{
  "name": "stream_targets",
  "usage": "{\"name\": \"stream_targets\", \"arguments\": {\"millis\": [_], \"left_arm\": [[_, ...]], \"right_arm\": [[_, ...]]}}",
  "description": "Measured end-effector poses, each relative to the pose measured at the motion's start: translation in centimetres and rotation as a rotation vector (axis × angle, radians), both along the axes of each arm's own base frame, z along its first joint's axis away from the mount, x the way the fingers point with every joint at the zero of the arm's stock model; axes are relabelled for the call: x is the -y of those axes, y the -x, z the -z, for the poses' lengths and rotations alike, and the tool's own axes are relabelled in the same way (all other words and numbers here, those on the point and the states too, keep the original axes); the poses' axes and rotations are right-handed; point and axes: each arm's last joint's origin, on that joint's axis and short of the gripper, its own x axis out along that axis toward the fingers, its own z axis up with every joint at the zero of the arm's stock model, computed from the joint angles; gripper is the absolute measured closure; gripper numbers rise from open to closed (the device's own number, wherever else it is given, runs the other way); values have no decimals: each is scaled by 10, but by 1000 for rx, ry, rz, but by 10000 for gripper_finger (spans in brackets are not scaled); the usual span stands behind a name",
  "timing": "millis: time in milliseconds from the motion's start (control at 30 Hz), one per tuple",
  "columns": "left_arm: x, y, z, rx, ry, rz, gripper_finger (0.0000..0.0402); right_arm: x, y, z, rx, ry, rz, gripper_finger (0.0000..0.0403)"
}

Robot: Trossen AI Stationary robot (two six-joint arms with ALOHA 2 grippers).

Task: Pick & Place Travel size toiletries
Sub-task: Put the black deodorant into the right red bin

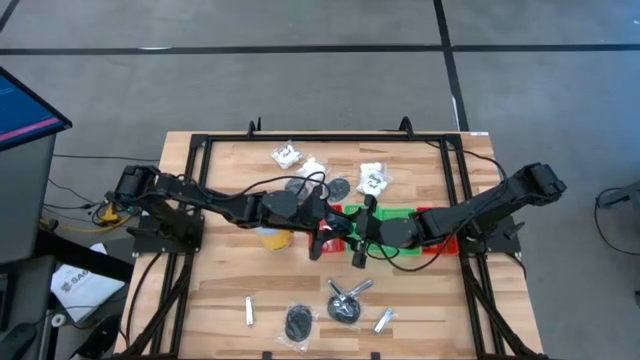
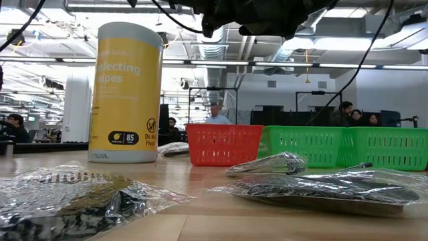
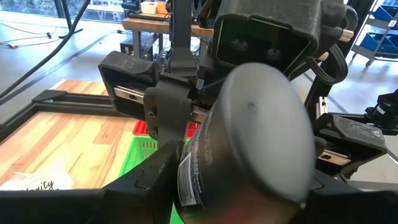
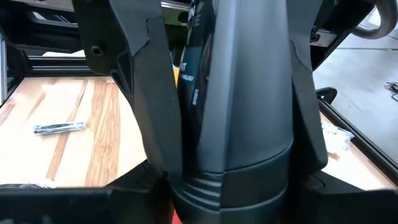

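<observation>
Two dark, jointed arms are showing black cables along their links; the left gripper (image 1: 322,238) and right gripper (image 1: 357,247) are wearing matt black, angular fingers.

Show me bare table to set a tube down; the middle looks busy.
Free: bare wood left of the silver tube, and the right front corner beyond the tube. Crowded: around the red bin and green bins, where both arms meet.

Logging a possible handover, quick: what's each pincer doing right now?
Left pincer: closed on the grey bottle.
Right pincer: closed on the same bottle, as far as its wrist view shows.
</observation>
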Motion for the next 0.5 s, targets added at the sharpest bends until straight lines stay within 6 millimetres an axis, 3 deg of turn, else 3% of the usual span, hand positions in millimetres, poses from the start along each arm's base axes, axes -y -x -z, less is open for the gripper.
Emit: {"name": "stream_targets", "arguments": {"millis": [267, 500], "left_arm": [[0, 0, 0, -1, 0, 0, 227], [0, 0, 1, -3, 0, -2, 198]], "right_arm": [[0, 0, 1, -7, 2, 0, 227], [0, 0, 1, -12, 21, -4, 227]]}}
